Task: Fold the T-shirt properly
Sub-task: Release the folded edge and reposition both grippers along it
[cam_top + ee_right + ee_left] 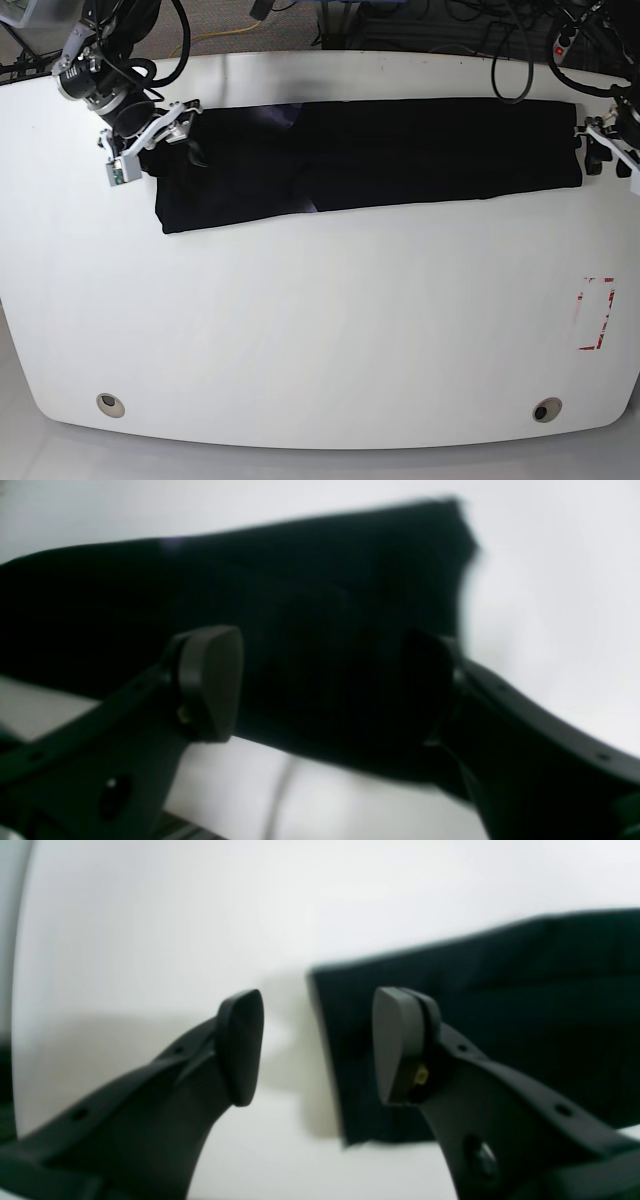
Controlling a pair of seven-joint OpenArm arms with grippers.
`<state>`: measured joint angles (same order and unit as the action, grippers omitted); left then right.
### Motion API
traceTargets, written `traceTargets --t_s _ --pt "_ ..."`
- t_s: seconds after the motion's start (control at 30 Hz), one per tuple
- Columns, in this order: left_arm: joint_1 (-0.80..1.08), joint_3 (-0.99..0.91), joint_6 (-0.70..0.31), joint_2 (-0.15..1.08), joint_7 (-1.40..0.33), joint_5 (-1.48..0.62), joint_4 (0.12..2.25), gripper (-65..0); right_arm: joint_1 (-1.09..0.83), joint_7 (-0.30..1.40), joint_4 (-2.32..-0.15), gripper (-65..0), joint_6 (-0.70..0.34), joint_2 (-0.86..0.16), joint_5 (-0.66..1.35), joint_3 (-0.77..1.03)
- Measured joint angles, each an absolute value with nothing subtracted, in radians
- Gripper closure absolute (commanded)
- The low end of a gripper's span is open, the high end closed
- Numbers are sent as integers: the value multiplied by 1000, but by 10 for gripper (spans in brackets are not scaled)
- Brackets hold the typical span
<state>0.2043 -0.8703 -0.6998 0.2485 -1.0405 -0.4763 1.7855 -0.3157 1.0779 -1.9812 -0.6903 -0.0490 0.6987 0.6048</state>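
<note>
The black T-shirt (370,150) lies flat as a long strip across the far half of the white table (320,330). My right gripper (150,142) hovers over the strip's left end. In the right wrist view its jaws (320,685) stand wide apart, with the dark cloth (310,590) spread beneath them and nothing pinched. My left gripper (605,150) is at the strip's right end. Its fingers (240,1045) are open in the left wrist view, straddling the shirt's edge (500,1005) without gripping it.
A red-and-white marking (597,313) sits near the table's right edge. Two round grommets (111,404) (545,410) are set along the front edge. Cables and equipment (400,20) crowd the floor behind the table.
</note>
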Motion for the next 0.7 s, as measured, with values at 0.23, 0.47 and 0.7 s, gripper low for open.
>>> traceTargets --t_s 0.23,0.47,0.7 --pt "179 -950 -700 257 -1101 -570 1594 -332 -279 1081 -1898 -479 -700 -44 704 483" --pt "185 -958 -697 269 -1110 -620 1445 -332 -238 1081 -1747 -479 -692 -66 642 483" --pt "183 -928 -697 257 -1111 -622 1415 -332 -234 1078 -1737 -479 -692 -67 606 482"
